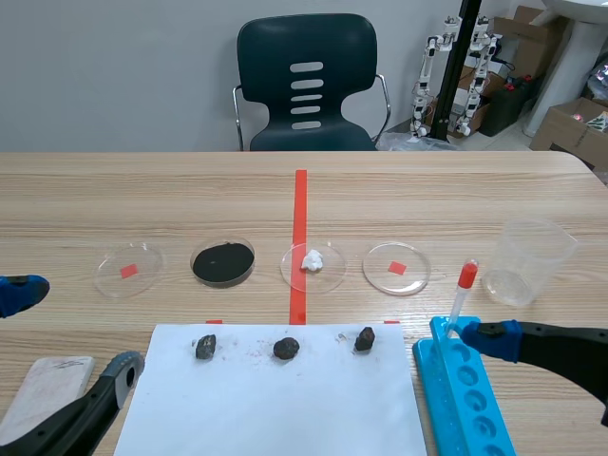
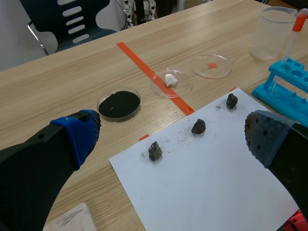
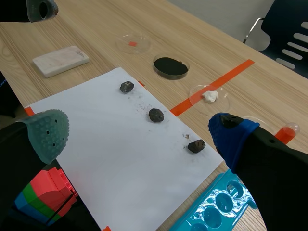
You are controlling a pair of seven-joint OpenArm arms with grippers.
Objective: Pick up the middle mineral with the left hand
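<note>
Left pincer [image 2: 172, 138] wide, empty; ahead on white sheet [image 2: 207, 187], middle mineral [image 2: 198, 126]: dark, lumpy, rounded, matte

On the tabletop [image 1: 142, 199], a paper sheet [image 1: 275, 408] carries a row along its far edge: left mineral [image 1: 205, 346], middle mineral [image 1: 286, 348], right mineral [image 1: 365, 339]. Behind the sheet, four dishes [image 1: 128, 269] stand side by side. A tube rack [image 1: 470, 399] lies right of the sheet and a slab [image 1: 43, 394] left.

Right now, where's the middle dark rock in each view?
Scene: middle dark lumpy rock, between two others on the white paper sheet.
Left wrist: the rock, middle of the row.
Right wrist: the rock, middle of the row.
Landmark: clear round dish of black powder, beyond the row.
</note>
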